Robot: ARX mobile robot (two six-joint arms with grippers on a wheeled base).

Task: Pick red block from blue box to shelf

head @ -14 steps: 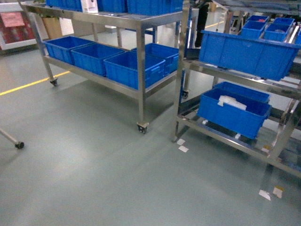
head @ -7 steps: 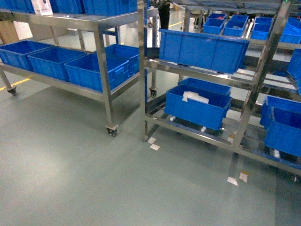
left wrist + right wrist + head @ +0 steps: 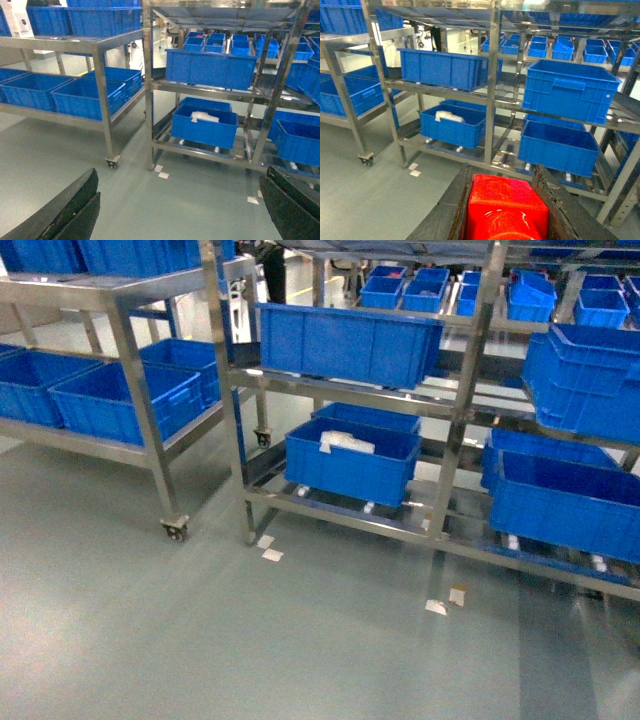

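No brand, label or readable writing shows on anything in front of me; the only pale marks are scraps of tape (image 3: 271, 555) on the floor (image 3: 150, 640) by the rack's feet and something white (image 3: 347, 442) lying in a low crate (image 3: 352, 462), and a white box on the left rack's top shelf.

My right tool (image 3: 504, 210) fills the bottom of the right wrist view, its two dark fingers (image 3: 451, 210) pressed against either side of the red block (image 3: 506, 210), which sits clamped between them with its glossy top face toward the camera. The tool points forward toward the shelf (image 3: 492, 90), whose steel post rises straight ahead of it, with the floor below.

My left tool (image 3: 180, 210) is spread wide: in the left wrist view one dark finger (image 3: 70, 210) slants in at the lower left corner and the other at the lower right corner, with bare floor between them and nothing held. It faces the shelf too.

Neither arm shows in the head view. That view slants down on the shelf, with dark blue ribbed crates on its rails: a long crate (image 3: 345, 340) on the middle tier, the low one beneath it, more to the right. A second steel rack on castors (image 3: 130, 360) stands just to the left, also loaded with blue crates. Blue boxes are in view.
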